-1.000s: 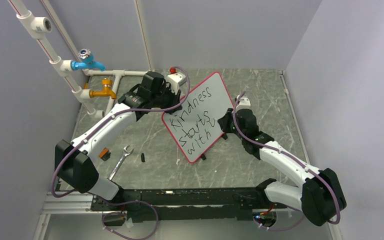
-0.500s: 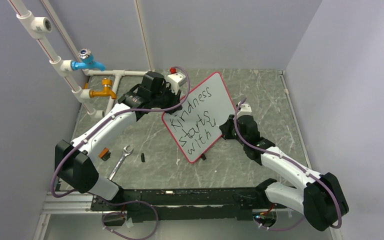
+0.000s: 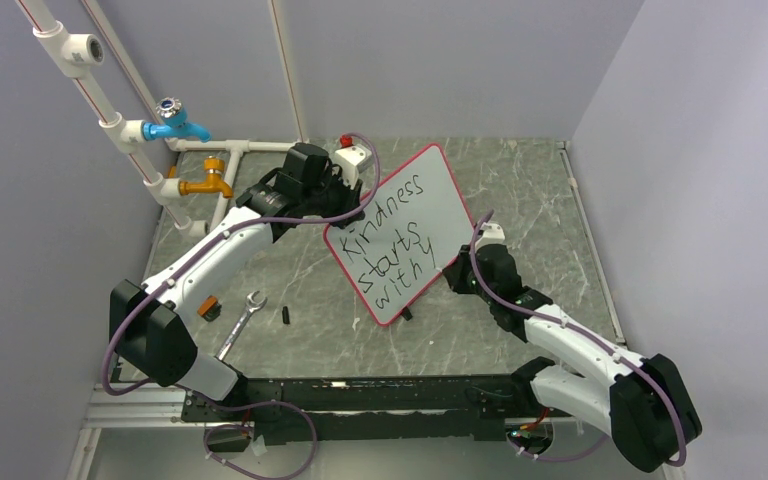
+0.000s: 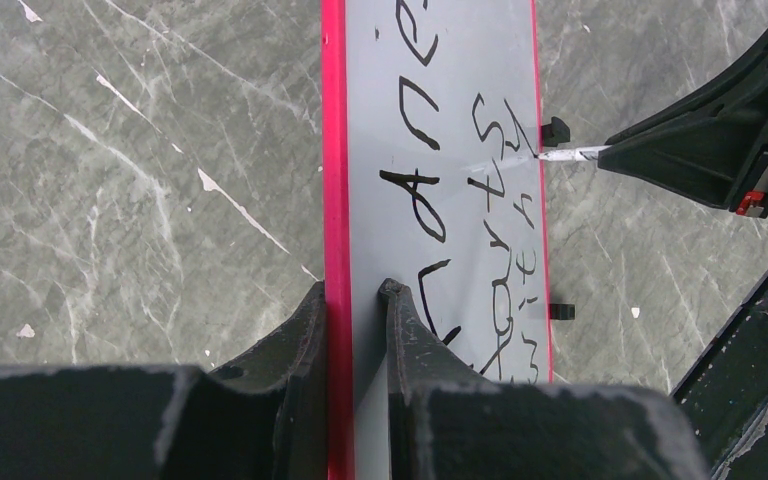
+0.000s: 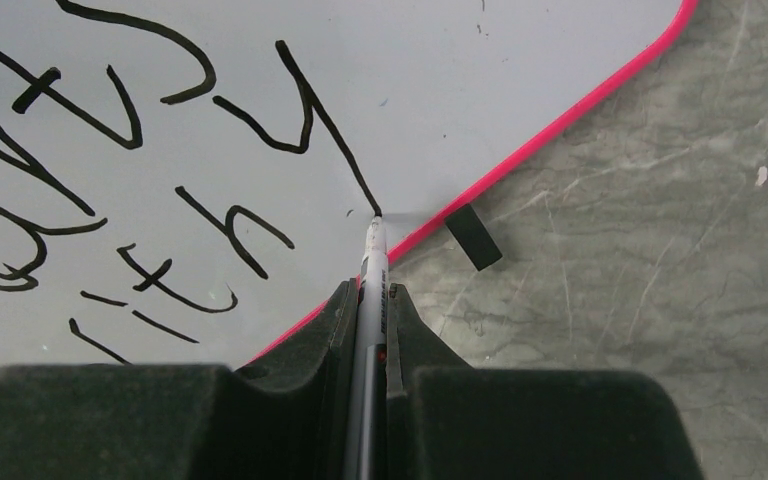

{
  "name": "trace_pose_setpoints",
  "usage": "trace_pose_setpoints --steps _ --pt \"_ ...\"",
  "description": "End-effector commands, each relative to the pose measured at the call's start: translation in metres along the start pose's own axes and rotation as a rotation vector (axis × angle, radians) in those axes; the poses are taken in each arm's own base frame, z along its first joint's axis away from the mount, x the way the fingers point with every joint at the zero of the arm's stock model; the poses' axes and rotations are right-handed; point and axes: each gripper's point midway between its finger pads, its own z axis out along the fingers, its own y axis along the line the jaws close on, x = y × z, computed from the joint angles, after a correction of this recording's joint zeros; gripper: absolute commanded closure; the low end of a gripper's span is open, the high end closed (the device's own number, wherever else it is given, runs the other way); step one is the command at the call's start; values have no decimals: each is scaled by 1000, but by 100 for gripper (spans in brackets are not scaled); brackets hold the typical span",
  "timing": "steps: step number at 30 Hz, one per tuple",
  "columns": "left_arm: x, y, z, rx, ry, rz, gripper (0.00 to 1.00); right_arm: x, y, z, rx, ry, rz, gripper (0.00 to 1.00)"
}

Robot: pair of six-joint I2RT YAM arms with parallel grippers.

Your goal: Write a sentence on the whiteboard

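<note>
The whiteboard (image 3: 442,200) is white with a thin red rim and stands tilted mid-table. My left gripper (image 3: 344,212) is shut on its upper left edge; in the left wrist view its fingers (image 4: 353,290) pinch the red rim of the whiteboard (image 4: 370,200). The sentence (image 3: 390,240) reads "Kindness starts with y" in black over three lines. My right gripper (image 3: 458,264) is shut on a grey marker (image 5: 373,250). The marker's tip touches the whiteboard (image 5: 510,80) at the foot of the "y" (image 5: 330,132), close to the lower rim. The marker (image 4: 565,154) also shows in the left wrist view.
A wrench (image 3: 240,322), an orange piece (image 3: 208,307) and a small black cap (image 3: 287,314) lie at front left. White pipes with a blue tap (image 3: 175,122) and a yellow tap (image 3: 208,182) stand at back left. A black block (image 5: 473,236) sits by the board's rim.
My right gripper has slid down the board toward its lower rim, and the stroke after "with" has grown into a full "y". The left gripper and board have stayed still.
</note>
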Motion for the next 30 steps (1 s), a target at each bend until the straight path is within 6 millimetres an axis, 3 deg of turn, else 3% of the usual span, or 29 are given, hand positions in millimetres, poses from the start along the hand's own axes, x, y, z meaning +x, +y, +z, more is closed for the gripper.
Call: trace_pose_setpoints --steps 1,10,19,30 --pt "63 23 1 -110 237 94 100 -2 4 -3 -23 -14 22 100" --pt "62 22 0 -111 233 95 100 -2 13 -1 -58 -6 37 100" --pt "61 22 -1 -113 231 96 100 -18 27 -1 -103 -25 46 100" --pt "61 22 -2 -113 230 97 100 -40 54 -18 -232 -79 42 100"
